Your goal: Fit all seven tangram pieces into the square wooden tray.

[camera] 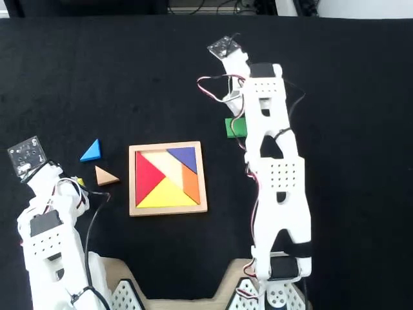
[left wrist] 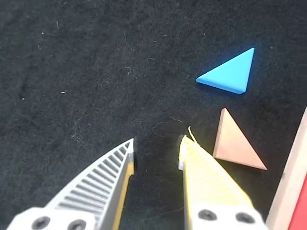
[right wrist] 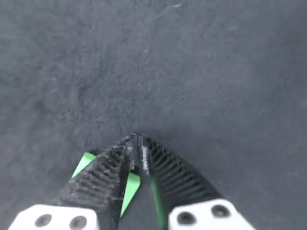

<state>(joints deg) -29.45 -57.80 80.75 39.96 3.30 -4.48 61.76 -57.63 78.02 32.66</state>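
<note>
The square wooden tray (camera: 131, 182) holds red, yellow, orange, dark blue and cream pieces. To its left on the black cloth lie a light blue triangle (camera: 91, 152) (left wrist: 229, 74) and a tan triangle (camera: 105, 175) (left wrist: 234, 143). My left gripper (left wrist: 158, 143) is open low over the cloth, just beside the tan triangle, with nothing between its fingers. A green piece (camera: 233, 127) (right wrist: 130, 188) lies right of the tray's top corner, partly under the right arm. My right gripper (right wrist: 138, 140) is shut, tips together over the green piece, which shows beneath and beside its fingers.
The tray's wooden rim (left wrist: 289, 190) stands close beside the left gripper. The right arm (camera: 277, 181) stretches along the tray's right side. Bare black cloth spreads across the far and right parts of the table.
</note>
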